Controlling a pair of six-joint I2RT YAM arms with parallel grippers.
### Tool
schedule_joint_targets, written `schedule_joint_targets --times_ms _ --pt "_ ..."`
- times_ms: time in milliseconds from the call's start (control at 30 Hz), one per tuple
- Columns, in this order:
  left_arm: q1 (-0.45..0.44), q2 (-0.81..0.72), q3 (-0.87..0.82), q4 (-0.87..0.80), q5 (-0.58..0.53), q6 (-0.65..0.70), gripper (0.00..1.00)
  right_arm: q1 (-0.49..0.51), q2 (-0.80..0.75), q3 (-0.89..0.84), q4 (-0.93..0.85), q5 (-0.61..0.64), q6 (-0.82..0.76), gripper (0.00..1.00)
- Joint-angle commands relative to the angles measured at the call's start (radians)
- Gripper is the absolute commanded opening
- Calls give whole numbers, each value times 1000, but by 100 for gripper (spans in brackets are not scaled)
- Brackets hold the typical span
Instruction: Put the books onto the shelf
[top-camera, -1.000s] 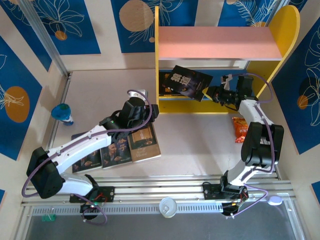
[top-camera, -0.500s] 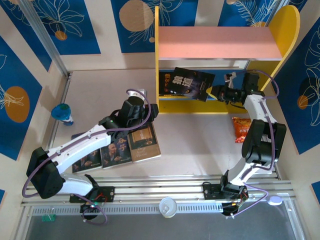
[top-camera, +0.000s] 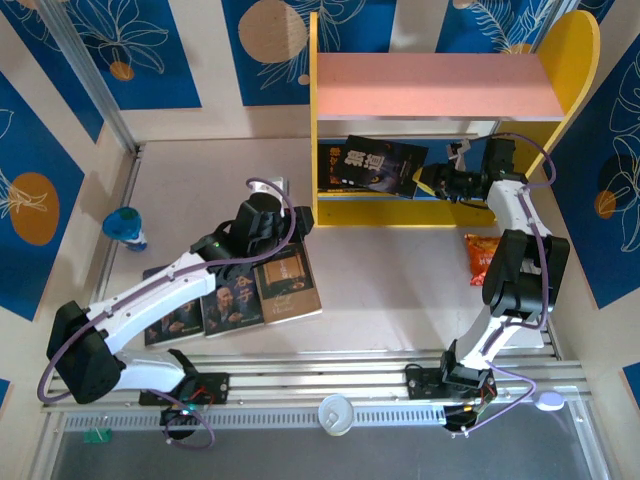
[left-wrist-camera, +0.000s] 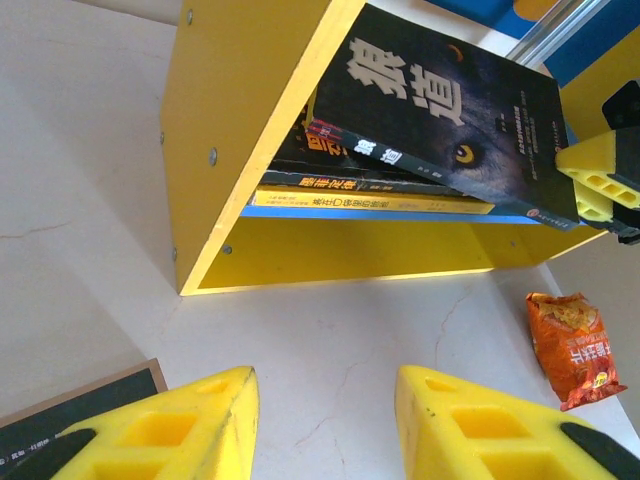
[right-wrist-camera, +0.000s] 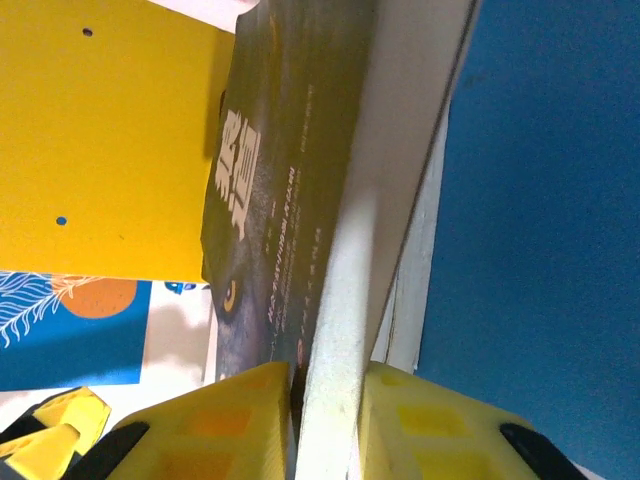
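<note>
The big wooden shelf with yellow rounded sides, a pink upper board and a blue lower board stands at the upper right of the top view, on the pale counter. In its lower tier a thin dark paperback with a wolf face lies tilted. Its left part rests on a flat pile of books, and its right corner comes out a little over the front of the shelf. The right hand is at this corner, with one yellow finger on each side of the book's edge. One finger touches the white pages and a thin dark line shows by the other, so I cannot tell if the hand really grips the book. The left hand hovers over the counter in front of the shelf, near its left side; its fingers are apart and there is nothing between them. Three dark paperbacks lie flat side by side at the lower left of the top view, under the left arm. A small orange snack packet lies on the counter to the right, below the shelf.
</note>
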Motion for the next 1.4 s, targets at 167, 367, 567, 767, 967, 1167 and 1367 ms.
schedule_joint_targets --times_ms 167,367,567,767,967,1167,1367 --pt "16 -32 -33 41 27 -14 40 11 9 38 25 30 21 28" --pt "18 -35 -35 45 36 -12 41 29 24 51 38 49 29 26" --pt "18 -49 -54 73 49 -8 42 41 47 70 34 42 19 20" --pt "18 -56 -55 76 50 -2 42 45 71 107 0 26 -23 17" --pt "18 -56 -58 79 57 3 42 45 89 153 -77 -47 -99 13" --pt "19 -57 -57 75 57 6 42 36 86 165 -152 -82 -178 11" --pt "20 -54 -51 73 60 8 42 36 84 169 -206 -84 -228 11"
